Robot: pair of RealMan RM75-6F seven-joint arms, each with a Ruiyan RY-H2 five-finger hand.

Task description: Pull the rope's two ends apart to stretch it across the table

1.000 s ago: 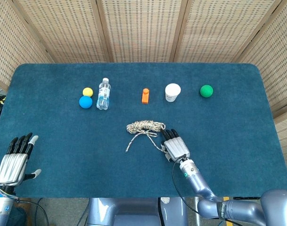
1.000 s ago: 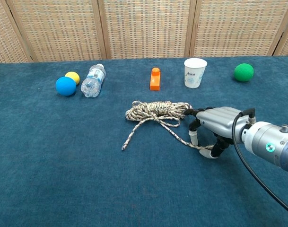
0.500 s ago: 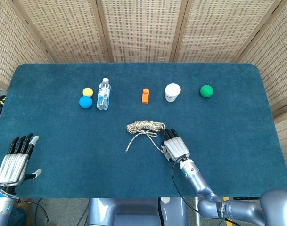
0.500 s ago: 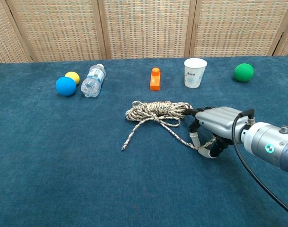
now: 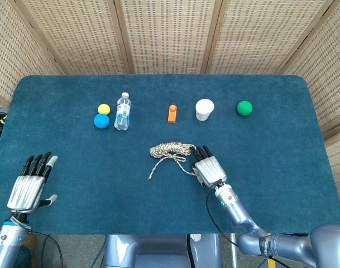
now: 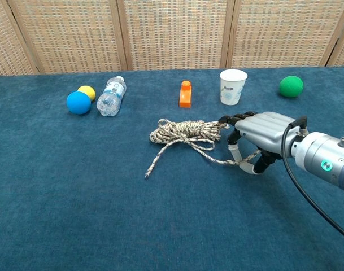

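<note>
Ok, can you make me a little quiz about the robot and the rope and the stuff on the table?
1. True or false: the right hand pinches one end of the rope.
2. Which ball lies nearest the paper cup? A. blue B. yellow C. green
3. Fill in: the water bottle is lying on its ____.

Key
1. True. In the chest view the strand runs into its fingers.
2. C, the green ball. The blue ball and yellow ball sit beside the bottle.
3. Side.
</note>
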